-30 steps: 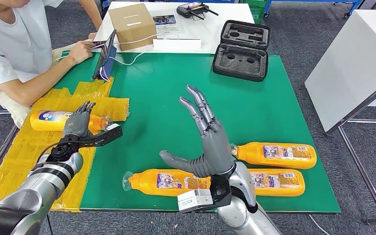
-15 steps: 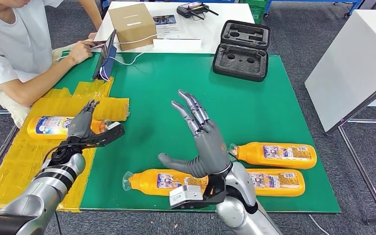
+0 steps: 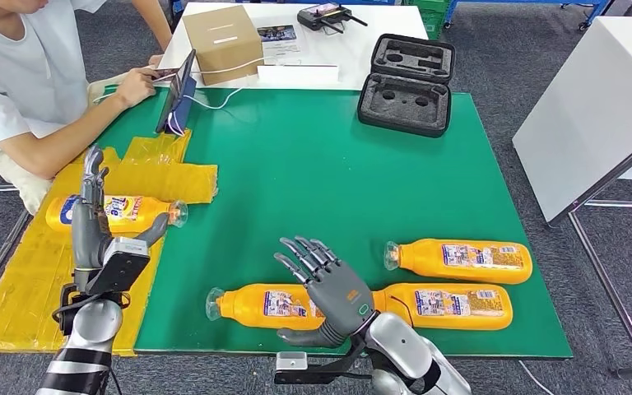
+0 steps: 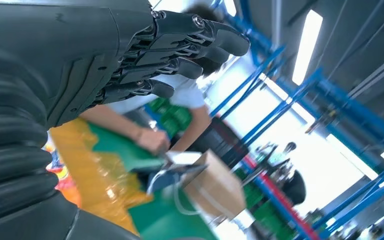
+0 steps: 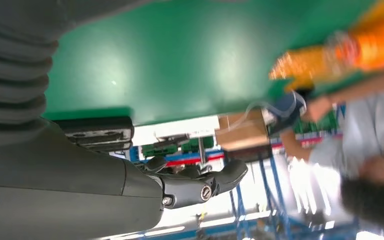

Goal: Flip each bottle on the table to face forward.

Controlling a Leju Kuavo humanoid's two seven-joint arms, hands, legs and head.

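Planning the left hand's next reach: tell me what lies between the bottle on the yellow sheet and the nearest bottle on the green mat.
In the head view, only bare green mat and the yellow sheet's edge separate the left bottle from the near bottle.

Clutter around a green table, person seated at its far-left corner.
Green mat (image 3: 313,173) covers the table; yellow sheeting (image 3: 29,263) lies along the left edge. Open black foam-lined case (image 3: 406,82) sits at the far edge, right of centre. Tablet on a stand (image 3: 176,92) is propped at the far-left corner, white cable beside it. White table (image 3: 292,49) abuts the far edge, carrying a cardboard box (image 3: 222,43), a leaflet and a black controller (image 3: 326,16). Person in a white shirt (image 3: 16,82) has a hand near the tablet. White panel (image 3: 592,107) stands off the right edge, on grey carpet.
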